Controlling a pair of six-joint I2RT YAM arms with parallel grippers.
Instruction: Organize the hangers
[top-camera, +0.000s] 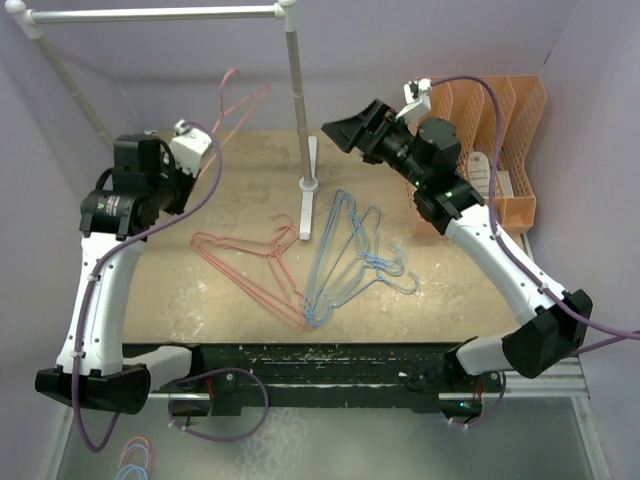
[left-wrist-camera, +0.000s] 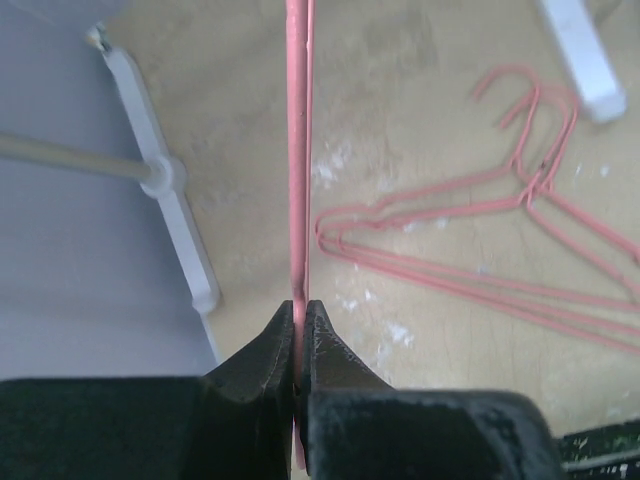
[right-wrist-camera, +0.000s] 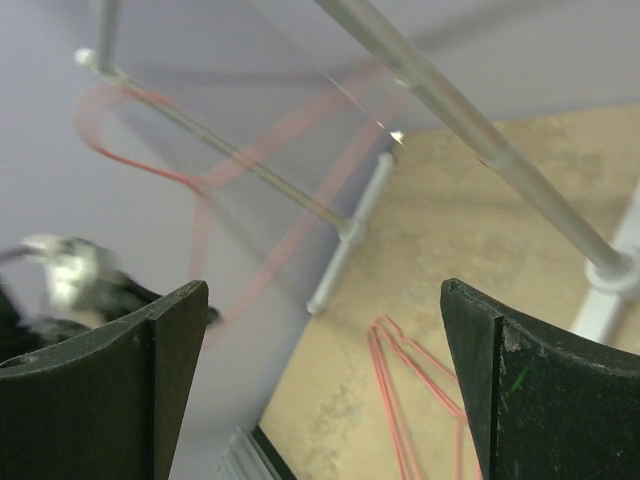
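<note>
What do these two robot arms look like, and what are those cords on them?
They match. The left arm and right arm have smooth white shells between chunky black joints. A purple cable runs along each, and a small white camera box sits at each wrist. The left gripper and right gripper each end in two matte black fingers.

I'm running this from afar in what looks like a robotics lab test cell, not a home. Plain lilac walls box in a scuffed wooden tabletop. My left arm and right arm are bolted to a black rail, trailing loose purple cables. A white clothes rack and an orange file holder stand on the tabletop.
</note>
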